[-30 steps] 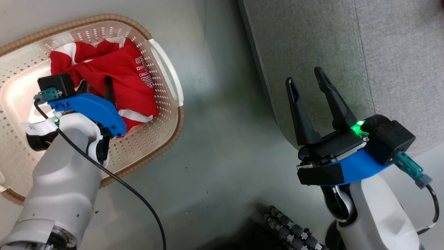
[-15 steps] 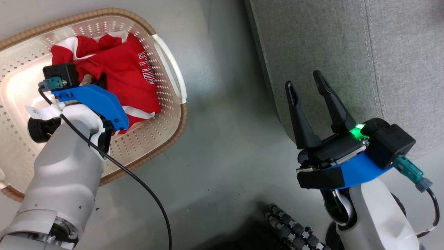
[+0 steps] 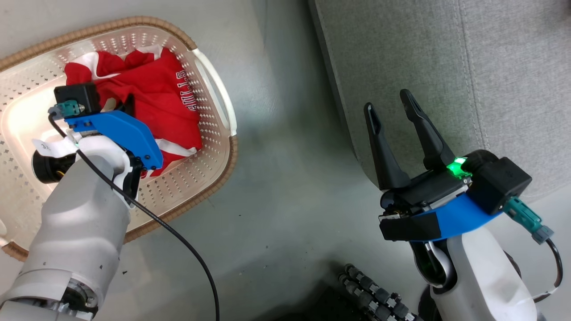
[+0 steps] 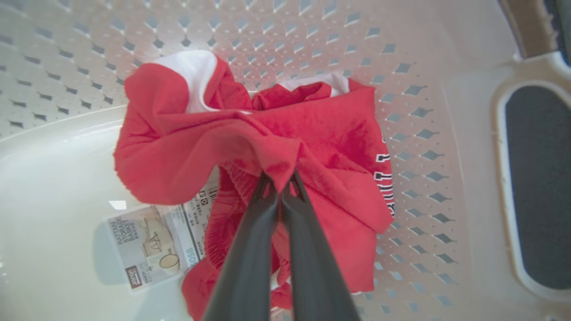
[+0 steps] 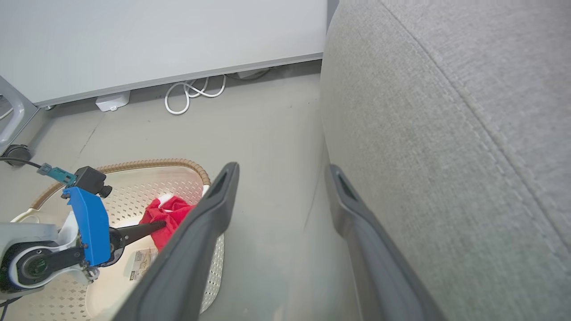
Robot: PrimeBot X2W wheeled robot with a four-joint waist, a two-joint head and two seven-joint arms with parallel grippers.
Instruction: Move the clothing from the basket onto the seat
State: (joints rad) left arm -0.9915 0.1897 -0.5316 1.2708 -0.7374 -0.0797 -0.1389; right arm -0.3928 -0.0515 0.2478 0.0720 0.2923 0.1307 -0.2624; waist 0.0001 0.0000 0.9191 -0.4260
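The red clothing (image 3: 165,98) with white lettering lies bunched in the cream basket (image 3: 214,174) at the upper left of the head view. My left gripper (image 4: 281,183) is down inside the basket, shut on a raised fold of the red clothing (image 4: 334,133). A label (image 4: 151,245) shows on the basket floor beside the cloth. My right gripper (image 3: 388,102) hovers open and holds nothing, next to the front edge of the grey seat (image 3: 446,67). The right wrist view shows the right gripper (image 5: 283,169), the seat (image 5: 446,133), and the basket (image 5: 156,162) with the clothing (image 5: 167,214).
Bare grey floor (image 3: 285,156) separates the basket from the seat. White cables (image 5: 192,91) lie on the floor along the far wall. A black ribbed hose (image 3: 370,294) sits at the bottom, near my base.
My left gripper's fingers have gone from open to shut on a fold of the red clothing. The head camera shifted slightly. The right gripper has stayed open in place.
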